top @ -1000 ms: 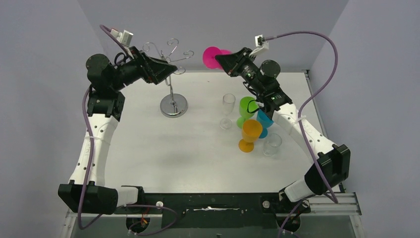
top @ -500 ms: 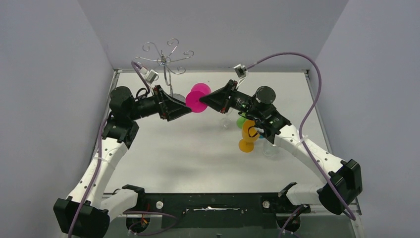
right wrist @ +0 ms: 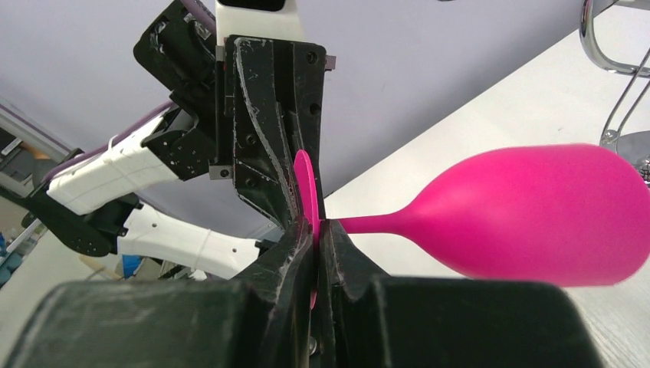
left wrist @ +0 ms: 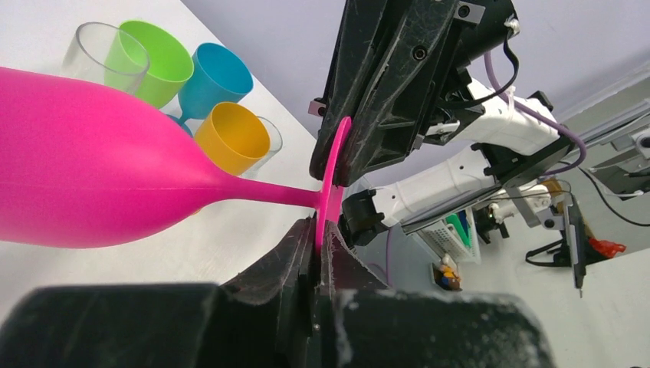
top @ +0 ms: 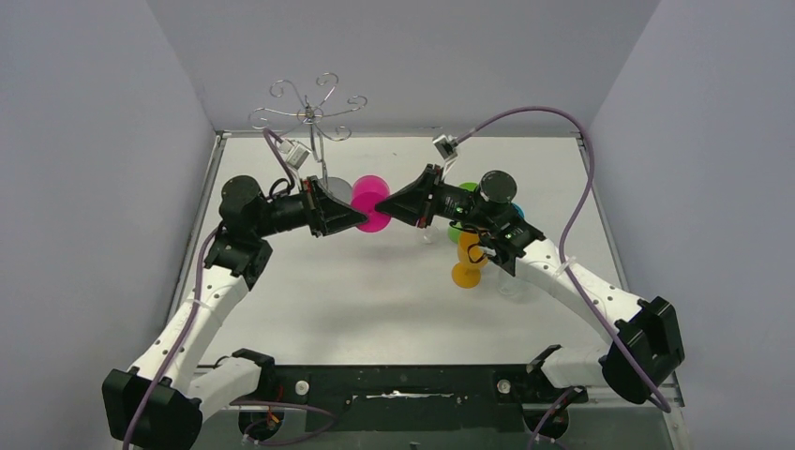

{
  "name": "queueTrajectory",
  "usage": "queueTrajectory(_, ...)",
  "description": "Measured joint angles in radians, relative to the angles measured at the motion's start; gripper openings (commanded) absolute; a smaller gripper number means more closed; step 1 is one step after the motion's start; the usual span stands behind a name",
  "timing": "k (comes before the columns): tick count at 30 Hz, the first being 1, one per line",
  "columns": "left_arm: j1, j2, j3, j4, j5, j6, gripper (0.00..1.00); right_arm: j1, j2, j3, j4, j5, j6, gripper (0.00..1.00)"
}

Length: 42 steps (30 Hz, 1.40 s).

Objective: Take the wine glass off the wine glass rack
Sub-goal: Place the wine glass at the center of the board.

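Note:
The pink wine glass (top: 369, 201) hangs upside down above the table's middle, off the wine glass rack (top: 312, 115), which stands behind it at the back left. My left gripper (left wrist: 318, 230) is shut on the lower edge of the glass's flat foot (left wrist: 334, 180). From the opposite side, my right gripper (right wrist: 316, 226) is shut on the same foot. The bowl (right wrist: 536, 211) points down toward the table top. In the top view the left gripper (top: 360, 220) and the right gripper (top: 381, 208) meet tip to tip.
A green cup (left wrist: 157, 61), a blue cup (left wrist: 218, 77), an orange cup (left wrist: 230, 138) and a clear glass (left wrist: 103, 54) stand clustered right of centre, under the right arm (top: 525, 248). Grey walls enclose the table on three sides.
The right arm carried the pink glass from the back toward the table's middle. The left arm left the rack, came to the glass and closed on its foot.

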Motion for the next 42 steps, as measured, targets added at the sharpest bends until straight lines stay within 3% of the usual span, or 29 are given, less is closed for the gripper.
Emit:
queueTrajectory(1, -0.006, 0.001, -0.004, 0.004, 0.0, 0.001, 0.0, -0.003, 0.001, -0.002, 0.001, -0.008, -0.001, 0.03)
queueTrajectory(4, -0.018, 0.006, -0.008, 0.009, 0.0, 0.025, 0.0, -0.012, 0.002, -0.015, 0.013, -0.027, -0.001, 0.31)
queueTrajectory(6, -0.032, 0.008, -0.01, -0.01, 0.01, 0.064, 0.0, -0.019, 0.002, -0.019, 0.007, -0.026, -0.012, 0.41)
queueTrajectory(14, -0.094, -0.062, -0.06, -0.209, 0.047, 0.463, 0.0, -0.136, -0.11, -0.032, -0.22, 0.069, -0.096, 0.52)
queueTrajectory(20, -0.105, -0.139, -0.12, -0.387, 0.202, 0.901, 0.0, -0.214, -0.121, -0.026, -0.349, 0.124, -0.131, 0.64)
queueTrajectory(22, -0.106, -0.136, -0.126, -0.45, 0.247, 1.042, 0.0, -0.214, -0.109, -0.025, -0.383, 0.114, -0.139, 0.65)
queueTrajectory(31, -0.103, -0.089, -0.127, -0.609, 0.284, 1.387, 0.0, -0.199, -0.014, 0.014, -0.411, -0.09, -0.137, 0.66)
queueTrajectory(37, -0.103, -0.085, -0.104, -0.69, 0.285, 1.505, 0.0, -0.187, 0.115, 0.101, -0.42, -0.254, -0.143, 0.62)
queueTrajectory(42, -0.103, -0.087, -0.086, -0.725, 0.277, 1.545, 0.0, -0.182, 0.209, 0.185, -0.485, -0.352, -0.192, 0.4)
